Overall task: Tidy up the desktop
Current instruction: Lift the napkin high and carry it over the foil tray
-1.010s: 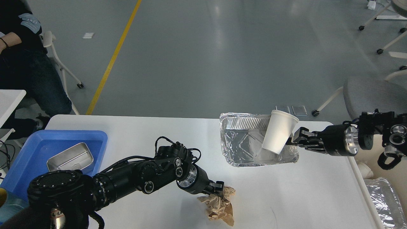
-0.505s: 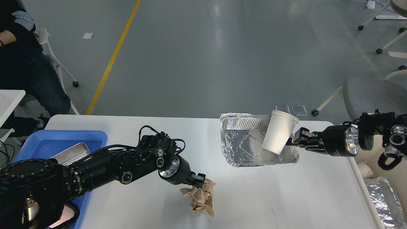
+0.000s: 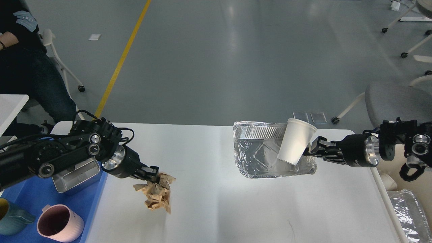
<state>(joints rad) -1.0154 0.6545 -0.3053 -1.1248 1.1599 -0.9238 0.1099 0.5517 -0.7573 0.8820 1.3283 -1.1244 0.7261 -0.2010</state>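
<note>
Now: both grippers loaded, paper wad travelling left

Left gripper is clamped on the crumpled brown paper, lower left of centre; wad hangs off the fingertips, and whether its bottom edge touches the desktop is hard to tell. Right gripper is closed on the white paper cup, right of centre, cup tilted, its base over the foil tray. Desktop fills the lower half of the frame, white, mostly bare between the two arms. Blue tray sits at the lower left edge, holding a metal tin, a pink mug and a teal cup.

Risks: the grip on the paper looks like a pinch at one top corner only, so the wad could tear or slip out mid-carry. If it drags on the surface, friction could pull it free. The left arm passes close over the metal tin and could knock it. The cup is thin, so a hard squeeze could crush it; tilted, it could slip down into the foil tray.

Versus the earlier frames: left arm and paper have swept from lower centre toward the blue tray; mug and teal cup are now uncovered. Right arm and cup are nearly unchanged.
</note>
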